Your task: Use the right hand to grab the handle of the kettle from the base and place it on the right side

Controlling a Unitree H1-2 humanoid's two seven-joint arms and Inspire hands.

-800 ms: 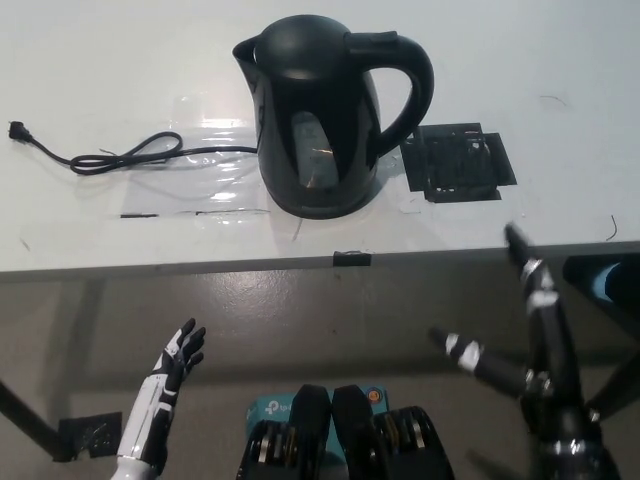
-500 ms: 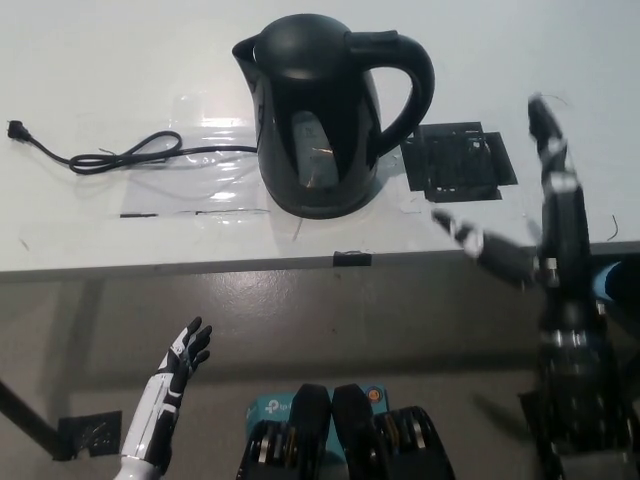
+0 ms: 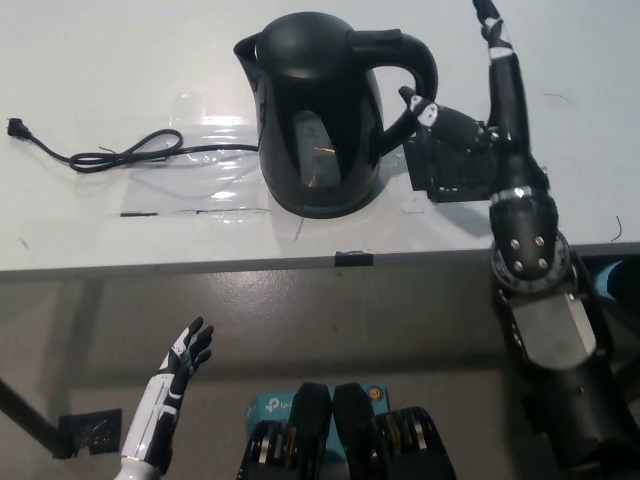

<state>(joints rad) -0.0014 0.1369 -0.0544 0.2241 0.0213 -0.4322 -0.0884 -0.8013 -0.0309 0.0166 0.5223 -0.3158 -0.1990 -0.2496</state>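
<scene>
A black electric kettle [image 3: 320, 110] stands on its base on the white table [image 3: 120, 60], its spout to the left and its looped handle [image 3: 418, 75] to the right. My black right hand [image 3: 480, 110] is open over the table just right of the handle. One finger tip lies close to the lower part of the handle, and the other fingers stretch up past the picture's top. Nothing is held. My white left hand [image 3: 180, 365] rests open below the table's front edge at the lower left.
A black power cord [image 3: 120, 155] runs left from the kettle's base across a clear taped sheet [image 3: 205, 170]. A black taped square [image 3: 460, 165] lies right of the kettle, partly under my right hand. A small black mark [image 3: 352, 258] sits at the table's front edge.
My right arm has risen from below the table's edge and reached forward and left, up to the kettle's handle. The kettle and my left hand have stayed put.
</scene>
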